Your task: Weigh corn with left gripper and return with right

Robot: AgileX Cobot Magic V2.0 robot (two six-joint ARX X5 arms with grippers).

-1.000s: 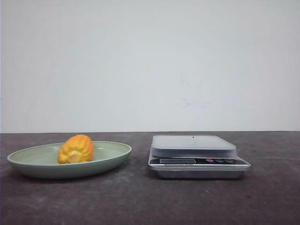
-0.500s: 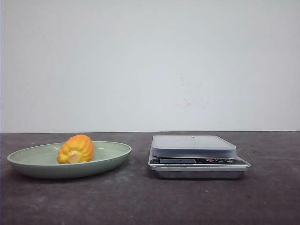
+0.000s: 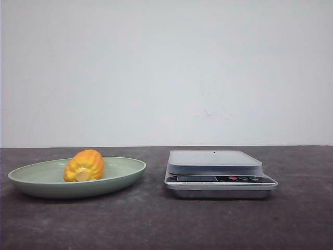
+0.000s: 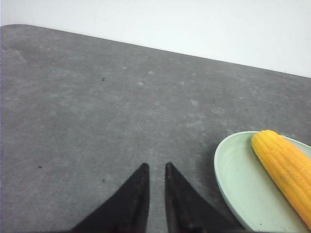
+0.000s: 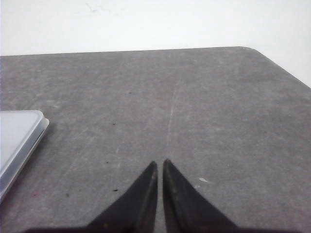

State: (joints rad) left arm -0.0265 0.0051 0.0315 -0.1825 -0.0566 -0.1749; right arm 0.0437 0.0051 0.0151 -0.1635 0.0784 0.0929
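Note:
The corn (image 3: 85,165), a stubby orange-yellow cob with its pale cut end facing me, lies in a pale green plate (image 3: 31,182) at the left of the table. In the left wrist view the corn (image 4: 286,170) and the plate (image 4: 238,184) sit off to one side of my left gripper (image 4: 156,166). That gripper hangs empty over bare table, its fingers nearly together with a narrow gap. My right gripper (image 5: 160,162) is shut and empty over bare table, beside the scale's platform (image 5: 17,136). Neither gripper shows in the front view.
A silver digital kitchen scale (image 3: 214,162) with a flat platform and a front display stands right of the plate. The table is dark grey, with a white wall behind it. Rounded table corners show in both wrist views.

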